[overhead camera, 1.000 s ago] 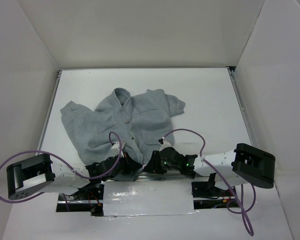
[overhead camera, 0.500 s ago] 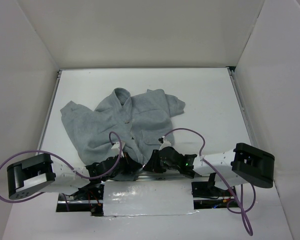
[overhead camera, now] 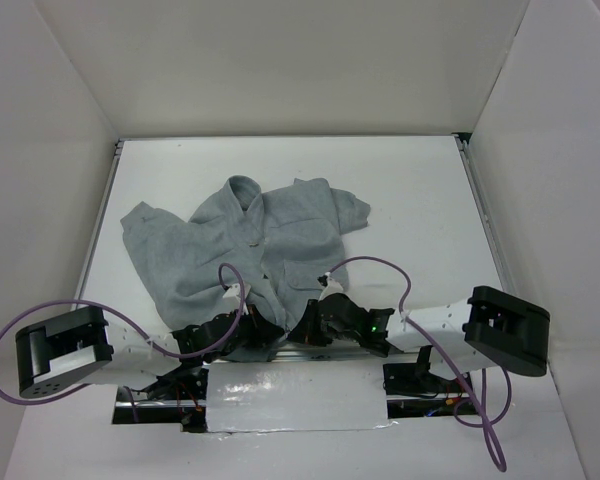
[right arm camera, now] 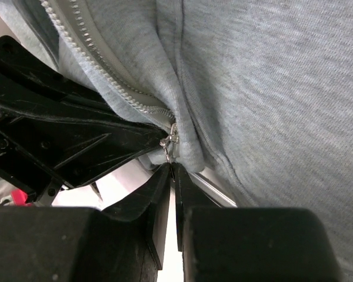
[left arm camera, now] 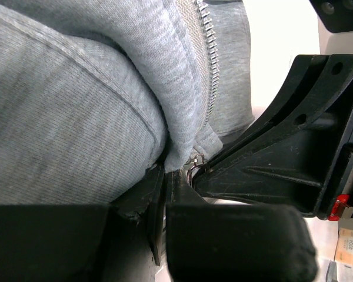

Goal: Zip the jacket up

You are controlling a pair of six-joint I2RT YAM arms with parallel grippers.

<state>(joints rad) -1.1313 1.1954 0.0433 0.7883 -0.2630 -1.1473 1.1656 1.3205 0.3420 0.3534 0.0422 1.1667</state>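
Note:
The light-grey fleece jacket (overhead camera: 280,235) lies crumpled on the white table, collar toward the back and hem toward the arms. My left gripper (overhead camera: 268,335) is at the bottom hem, and in the left wrist view (left arm camera: 166,171) it is shut on the hem fabric (left arm camera: 179,154) beside the pale zipper teeth (left arm camera: 210,64). My right gripper (overhead camera: 310,326) sits right beside it. In the right wrist view (right arm camera: 172,166) it is shut on the small metal zipper pull (right arm camera: 167,154), which hangs from the slider (right arm camera: 173,137) at the bottom of the zipper.
White walls (overhead camera: 70,150) enclose the table on three sides. Purple cables (overhead camera: 380,265) loop over both arms. A silver metal rail runs along the near edge between the arm bases.
The right gripper has edged slightly left toward the left gripper. The jacket has barely moved.

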